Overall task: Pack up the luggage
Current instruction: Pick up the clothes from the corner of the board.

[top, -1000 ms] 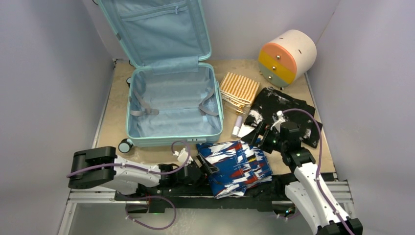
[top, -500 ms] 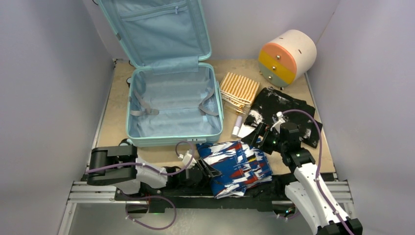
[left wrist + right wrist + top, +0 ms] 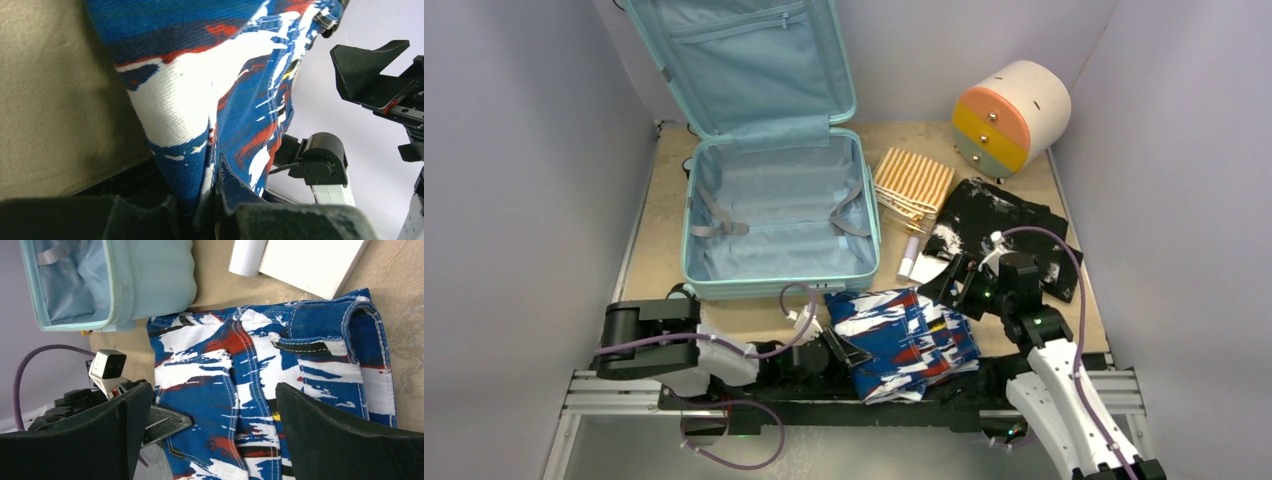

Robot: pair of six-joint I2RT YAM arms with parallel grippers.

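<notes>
The luggage [image 3: 774,225] lay open at the far left of the table [image 3: 754,315]. Its long axis ran left to right, with the hinge at the far side and a wheel [image 3: 681,297] at the left end. The lid [image 3: 744,60] stood upright. The shell was hard pale teal with rounded corners, and the lining was smooth matching fabric. My left pincer [image 3: 842,350] was clamped on the left edge of the folded blue, white and red denim [image 3: 909,340], just near of the luggage. My right pincer [image 3: 212,425] hung wide open above the denim, holding nothing.
</notes>
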